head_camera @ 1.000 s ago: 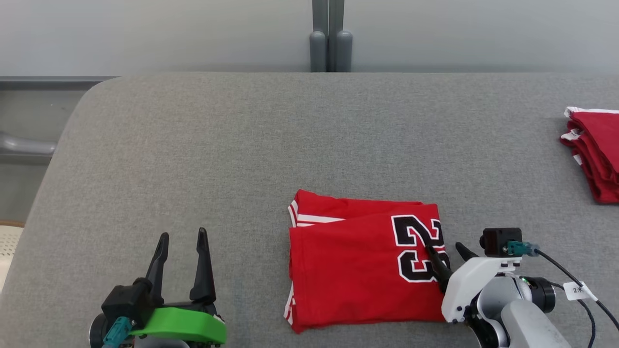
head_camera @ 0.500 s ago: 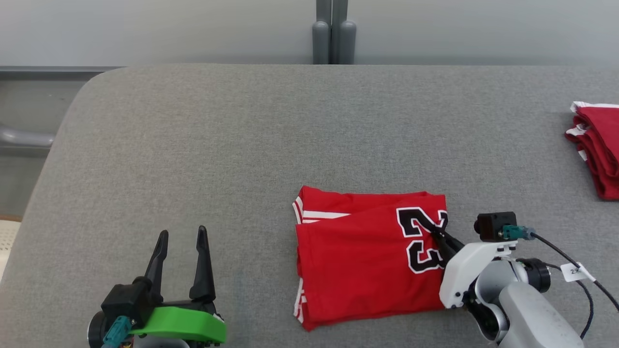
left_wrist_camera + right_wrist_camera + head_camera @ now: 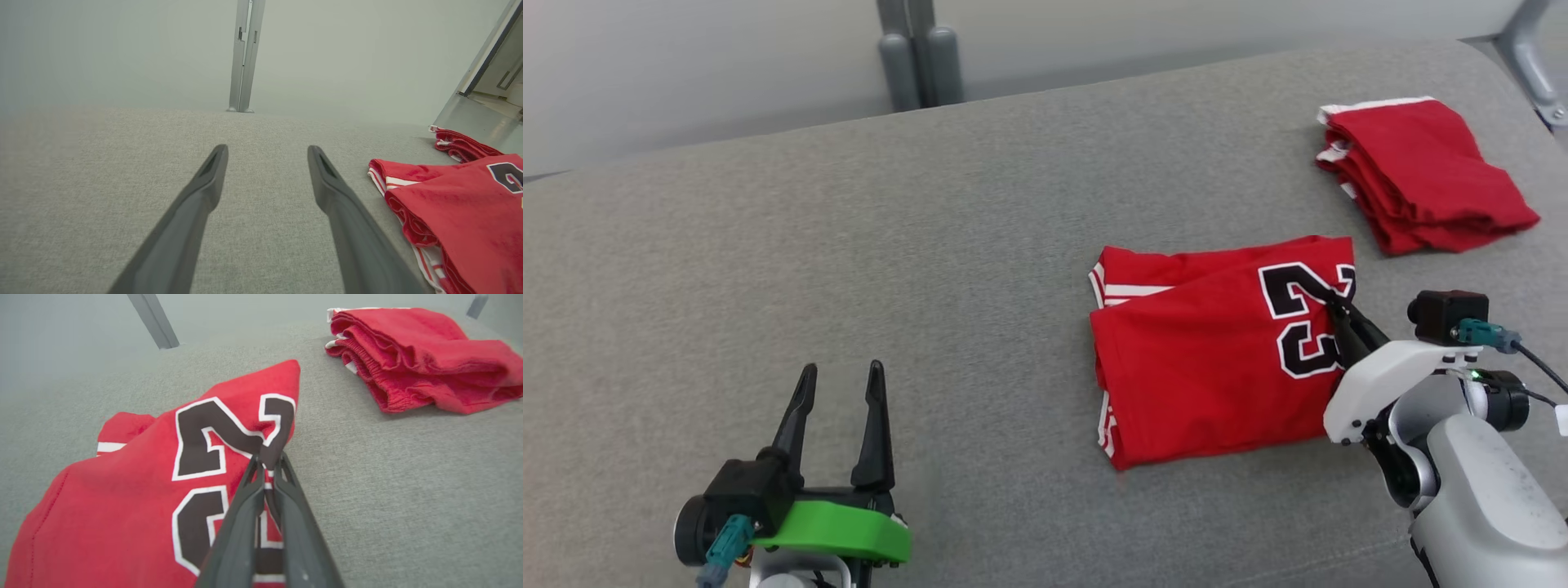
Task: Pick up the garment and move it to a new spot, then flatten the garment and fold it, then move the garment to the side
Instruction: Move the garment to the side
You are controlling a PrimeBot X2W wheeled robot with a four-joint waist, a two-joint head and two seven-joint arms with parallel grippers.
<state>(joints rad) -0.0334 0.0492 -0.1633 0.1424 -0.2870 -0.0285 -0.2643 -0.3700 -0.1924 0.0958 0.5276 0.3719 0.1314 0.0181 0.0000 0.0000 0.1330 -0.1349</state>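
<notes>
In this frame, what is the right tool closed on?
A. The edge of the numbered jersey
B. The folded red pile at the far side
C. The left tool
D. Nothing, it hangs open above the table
A: the right tool has its two fingers pressed together on the jersey, pinching the edge by the black number.

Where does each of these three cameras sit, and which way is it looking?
Head view: on the robot's head, facing forward and down at the grey surface; both the left gripper and right gripper show.
Left wrist view: on the left wrist, facing along its open fingers across the surface.
Right wrist view: on the right wrist, facing along fingers shut on the numbered jersey.
Shared: all three show that jersey and the red pile.
</notes>
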